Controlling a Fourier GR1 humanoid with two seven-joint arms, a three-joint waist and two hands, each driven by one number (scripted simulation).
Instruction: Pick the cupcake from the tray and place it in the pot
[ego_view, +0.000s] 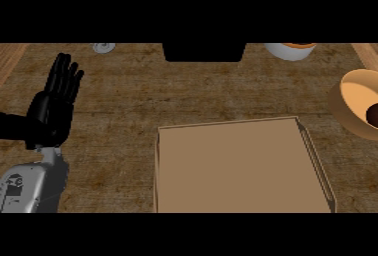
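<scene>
My left hand (50, 112) rests at the left edge of the view with its fingers (65, 75) straight and pointing up, holding nothing. My right hand does not show, so I cannot tell how its fingers stand. The tan tray (240, 167) lies flat on the brown tabletop (184, 90), low and centre. The pot (354, 102) sits at the right edge, well apart from my left hand, and a dark round thing that may be the cupcake (373, 115) lies inside it.
</scene>
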